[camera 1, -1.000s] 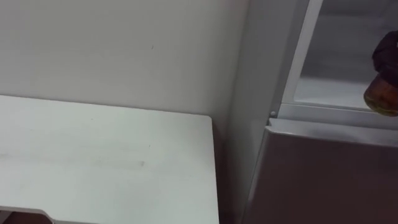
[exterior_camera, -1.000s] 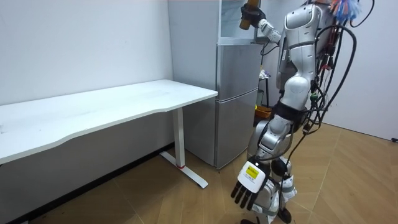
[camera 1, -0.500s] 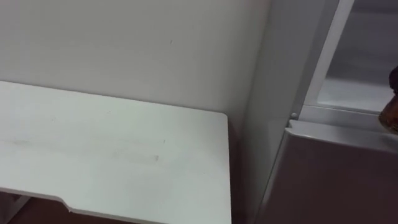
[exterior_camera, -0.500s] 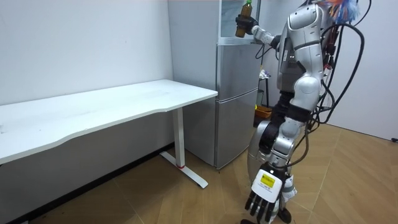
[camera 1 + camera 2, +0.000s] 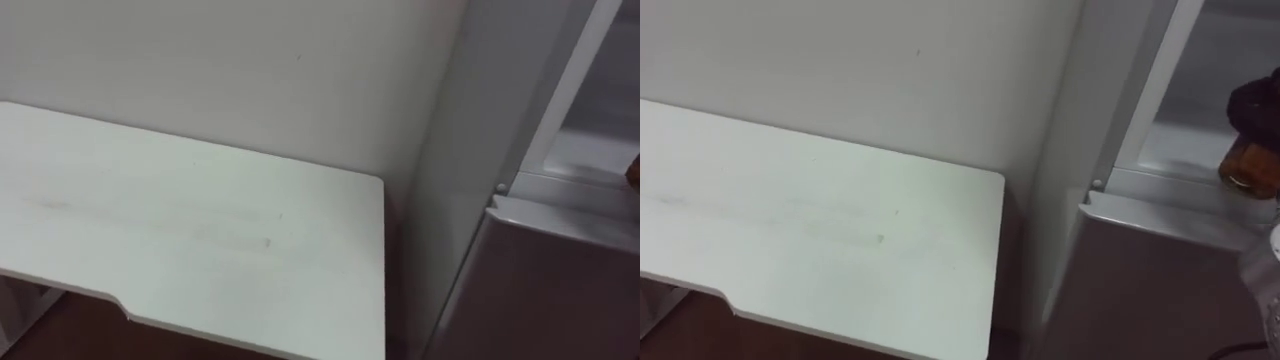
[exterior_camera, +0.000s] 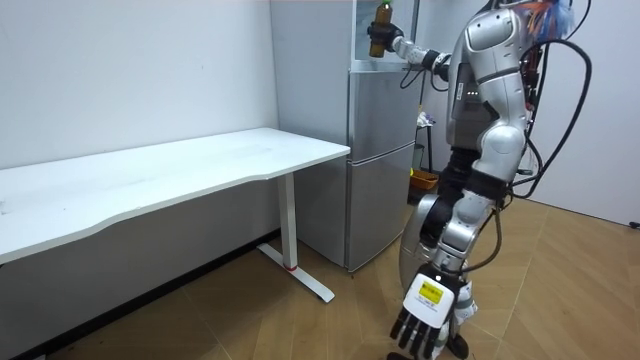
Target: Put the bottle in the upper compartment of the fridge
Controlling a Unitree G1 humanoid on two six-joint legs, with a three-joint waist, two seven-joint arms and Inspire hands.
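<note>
An amber bottle [image 5: 1248,166] with a green cap [image 6: 380,8] is held up at the front edge of the open upper fridge compartment [image 5: 1196,130]. My right hand [image 5: 1254,104] is shut round it from the right. In the room view the bottle [image 6: 377,38] is at the compartment's opening, on my raised right arm. The left hand [image 6: 424,318] hangs low beside my leg with straight fingers, holding nothing. I stand close in front of the fridge [image 6: 380,160].
The grey lower fridge door [image 5: 1150,290] is closed below the compartment. A white table [image 5: 820,230] stands against the wall left of the fridge, its corner close to the fridge's side. There is open wooden floor [image 6: 560,290] behind me.
My right arm has carried the bottle towards the room view's left, up to the upper compartment's opening. The eye views have shifted, so the fridge lies further right in them.
</note>
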